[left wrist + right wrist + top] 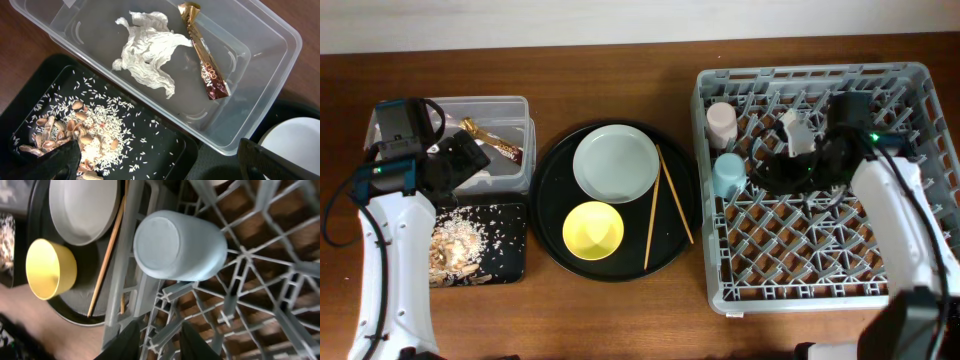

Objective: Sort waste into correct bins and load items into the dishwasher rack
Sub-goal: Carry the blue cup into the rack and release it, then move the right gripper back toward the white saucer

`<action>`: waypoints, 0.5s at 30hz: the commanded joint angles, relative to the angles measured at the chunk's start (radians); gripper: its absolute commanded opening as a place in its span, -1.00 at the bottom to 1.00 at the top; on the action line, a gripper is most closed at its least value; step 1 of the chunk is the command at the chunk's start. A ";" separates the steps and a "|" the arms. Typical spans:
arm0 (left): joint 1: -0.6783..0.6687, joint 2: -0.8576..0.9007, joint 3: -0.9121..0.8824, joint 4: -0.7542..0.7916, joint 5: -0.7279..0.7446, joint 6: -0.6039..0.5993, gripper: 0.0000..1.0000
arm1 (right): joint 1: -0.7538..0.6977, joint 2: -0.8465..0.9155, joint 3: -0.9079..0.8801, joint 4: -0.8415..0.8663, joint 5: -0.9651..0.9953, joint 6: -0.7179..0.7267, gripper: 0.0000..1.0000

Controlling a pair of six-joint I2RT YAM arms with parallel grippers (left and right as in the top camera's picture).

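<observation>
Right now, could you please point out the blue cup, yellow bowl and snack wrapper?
blue cup [156,244], right wrist view, flat end.
yellow bowl [593,229], overhead view, inside.
snack wrapper [203,55], left wrist view, middle.

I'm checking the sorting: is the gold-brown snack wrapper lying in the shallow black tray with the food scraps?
No, the snack wrapper lies inside the clear box, right beside the crumpled tissue.

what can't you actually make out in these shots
Overhead: the left arm hides the left part of the clear box, tissue included.
Overhead: the right arm covers part of the rack.
Left wrist: the plate is cut off by the bottom right corner.
Right wrist: a chopstick runs past the top edge.
</observation>
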 commanded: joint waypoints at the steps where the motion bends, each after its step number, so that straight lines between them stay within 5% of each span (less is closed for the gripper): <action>1: 0.002 -0.015 0.015 -0.001 0.003 0.013 0.98 | 0.039 -0.122 0.031 0.000 0.027 0.045 -0.45; 5: 0.002 -0.015 0.015 -0.001 0.003 0.013 0.98 | 0.242 -0.244 0.033 0.036 0.177 0.205 -0.47; 11: 0.002 -0.015 0.015 -0.001 0.003 0.013 0.98 | 0.729 -0.183 0.031 0.098 0.651 0.501 -0.51; 12: 0.002 -0.015 0.015 -0.001 0.003 0.013 0.98 | 0.802 -0.139 0.030 0.116 0.686 0.519 -0.34; 14: 0.002 -0.015 0.015 -0.001 0.003 0.013 0.98 | 0.869 -0.050 0.030 0.158 0.662 0.565 0.40; 15: 0.002 -0.015 0.015 -0.001 0.003 0.013 0.99 | 0.882 -0.011 0.030 0.177 0.639 0.571 0.42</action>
